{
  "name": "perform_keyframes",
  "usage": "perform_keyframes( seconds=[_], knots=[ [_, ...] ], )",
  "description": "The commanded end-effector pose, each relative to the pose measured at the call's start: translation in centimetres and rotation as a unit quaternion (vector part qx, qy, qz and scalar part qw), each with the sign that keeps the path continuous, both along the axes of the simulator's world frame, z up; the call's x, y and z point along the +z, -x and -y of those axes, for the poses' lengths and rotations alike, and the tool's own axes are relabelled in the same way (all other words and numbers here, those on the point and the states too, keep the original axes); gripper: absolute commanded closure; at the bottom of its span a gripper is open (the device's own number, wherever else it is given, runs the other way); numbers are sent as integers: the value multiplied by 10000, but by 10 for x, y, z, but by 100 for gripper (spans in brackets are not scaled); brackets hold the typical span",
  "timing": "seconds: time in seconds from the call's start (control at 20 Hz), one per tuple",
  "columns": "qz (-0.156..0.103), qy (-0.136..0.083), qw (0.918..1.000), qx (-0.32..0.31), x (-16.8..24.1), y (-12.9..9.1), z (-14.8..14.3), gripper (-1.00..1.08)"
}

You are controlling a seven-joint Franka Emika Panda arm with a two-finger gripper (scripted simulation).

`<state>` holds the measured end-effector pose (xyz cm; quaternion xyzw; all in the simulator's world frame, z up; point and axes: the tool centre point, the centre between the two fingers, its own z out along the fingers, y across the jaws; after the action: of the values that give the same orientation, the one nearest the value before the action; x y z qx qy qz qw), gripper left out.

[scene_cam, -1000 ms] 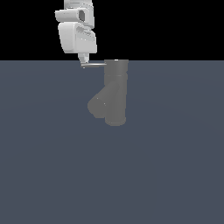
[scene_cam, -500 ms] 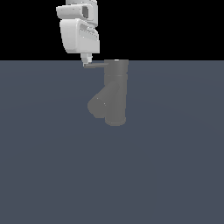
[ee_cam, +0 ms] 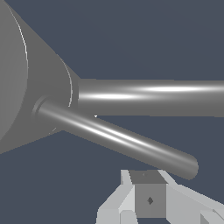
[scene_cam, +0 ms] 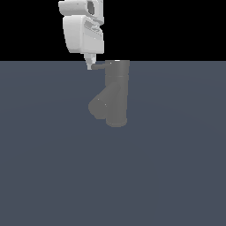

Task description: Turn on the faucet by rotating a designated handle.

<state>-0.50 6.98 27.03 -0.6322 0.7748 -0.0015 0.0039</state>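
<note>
We have our end effector [scene_cam: 89, 66] right at the free tip of the handle [scene_cam: 99, 66], the thin rod that sticks out sideways from the top of the faucet [scene_cam: 117, 92], and the faucet's upright body stands just beyond that rod from where we sit, with its thick spout [scene_cam: 98, 106] slanting away well below us. In the wrist view the handle [ee_cam: 118, 138] runs across close in front of one finger [ee_cam: 148, 197], apparently beside it rather than between two pads, and whether the end effector is spread or clenched we cannot tell, since only that one finger shows clearly. The step in hand looks like a sideways push, not a grasp. To do it well, we'd keep contact near the rod's outer end where leverage is best, hold our height level with the rod so the finger doesn't slip over or under it, and follow an arc around the faucet's upright axis instead of a straight line, or we'd slide off the tip. Against the frame half a second ago, the arm has shifted slightly toward the exterior view's right, and the handle looks a touch shorter, so it may have begun to swing, though that is slight.
</note>
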Motion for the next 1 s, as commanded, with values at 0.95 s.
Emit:
perform_keyframes(
  seconds=[0.95],
  knots=[
    [-35, 12, 10000, -55, 0, 31, 102, 108]
  ],
)
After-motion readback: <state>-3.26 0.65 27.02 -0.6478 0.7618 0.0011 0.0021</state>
